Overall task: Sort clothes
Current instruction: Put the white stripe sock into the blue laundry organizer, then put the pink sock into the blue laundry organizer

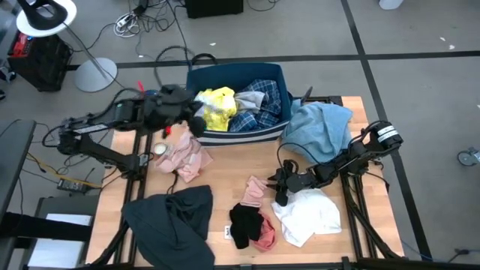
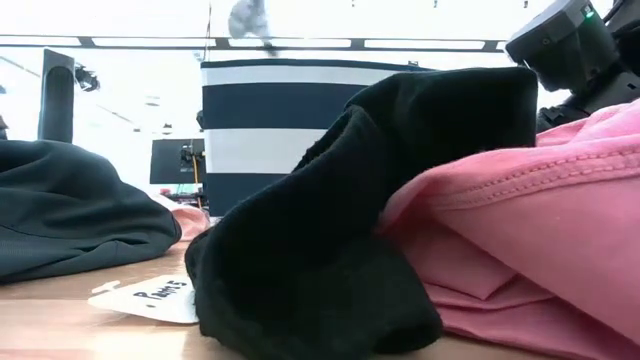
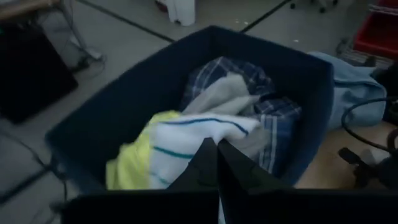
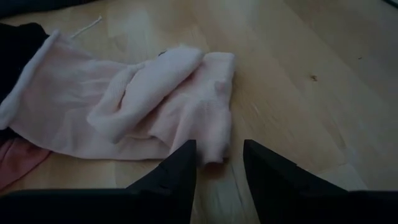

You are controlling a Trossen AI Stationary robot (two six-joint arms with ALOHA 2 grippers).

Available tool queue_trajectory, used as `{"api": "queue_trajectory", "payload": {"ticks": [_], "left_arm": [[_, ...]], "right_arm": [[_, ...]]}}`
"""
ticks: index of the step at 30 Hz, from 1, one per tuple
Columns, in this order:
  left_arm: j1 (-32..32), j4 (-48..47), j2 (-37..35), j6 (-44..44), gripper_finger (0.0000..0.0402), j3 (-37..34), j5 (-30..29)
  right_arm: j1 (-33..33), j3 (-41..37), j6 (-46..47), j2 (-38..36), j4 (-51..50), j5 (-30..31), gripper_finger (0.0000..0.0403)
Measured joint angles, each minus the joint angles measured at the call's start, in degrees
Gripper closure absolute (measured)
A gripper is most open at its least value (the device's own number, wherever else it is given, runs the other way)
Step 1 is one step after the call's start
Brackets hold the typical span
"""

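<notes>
My left gripper (image 1: 196, 120) hangs shut over the left end of the navy bin (image 1: 236, 136), with a white cloth with blue and green stripes at its fingertips. Blue plaid clothes (image 1: 259, 101) lie in the bin. My right gripper (image 4: 219, 158) stands open low over the table, its fingers on either side of the near corner of a pale pink garment (image 4: 124, 106); whether they touch it, I cannot tell. A black garment (image 1: 244, 221), a white one (image 1: 307, 214), a light blue one (image 1: 319, 127) and a dark one (image 1: 172, 217) lie on the table. My left gripper is shut and empty, with a white striped fold (image 3: 208, 138) right at its fingertips. The fingers slant down toward the bin from its left end. A yellow garment lies below, in the bin.
A pink garment (image 1: 184, 157) lies beside a small round thing (image 1: 160, 150) at the table's left. A brighter pink one (image 2: 520, 230) sits under the black one (image 2: 330, 250) near the front edge, with a white tag (image 2: 150, 295) next to it.
</notes>
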Motion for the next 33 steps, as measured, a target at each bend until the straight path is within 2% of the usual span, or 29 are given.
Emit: {"api": "queue_trajectory", "payload": {"ticks": [4,7,11,15,18,21,26,30,33], "left_arm": [[3.42,4.71,4.21,7.03,0.04,1.73,0.15],[5.06,6.34,6.07,8.73,0.039,1.77,0.26],[6.83,4.26,6.95,8.67,0.0361,1.77,1.62],[7.58,2.04,6.47,8.02,0.033,1.79,6.77],[7.04,-0.47,5.86,7.6,0.0322,1.79,8.18],[4.81,-5.76,4.97,5.27,0.0321,1.79,8.02],[-4.1,-11.0,2.57,-1.74,0.0323,-1.34,2.24],[-11.16,-12.29,-2.51,-10.12,0.0323,-7.86,-3.09],[-15.44,-12.02,-7.38,-18.02,0.0324,-15.0,-4.45]], "right_arm": [[-0.12,0.0,-1.16,0.0,0.35,-0.02,0.027],[-0.14,0.0,-1.41,0.0,0.36,-0.02,0.027],[-0.14,0.0,-1.44,0.0,0.26,-0.21,0.027],[-0.14,0.0,-1.48,0.0,0.04,-0.46,0.027],[-0.14,0.0,-1.48,0.0,0.06,-0.5,0.027],[-0.14,0.0,-1.48,0.0,-0.12,-0.63,0.027],[-0.14,0.0,-1.48,0.0,-0.56,-0.63,0.027],[-0.12,0.0,-1.48,0.0,-0.75,-0.64,0.027],[-0.13,0.0,-1.48,0.0,-0.8,-0.63,0.027]]}}
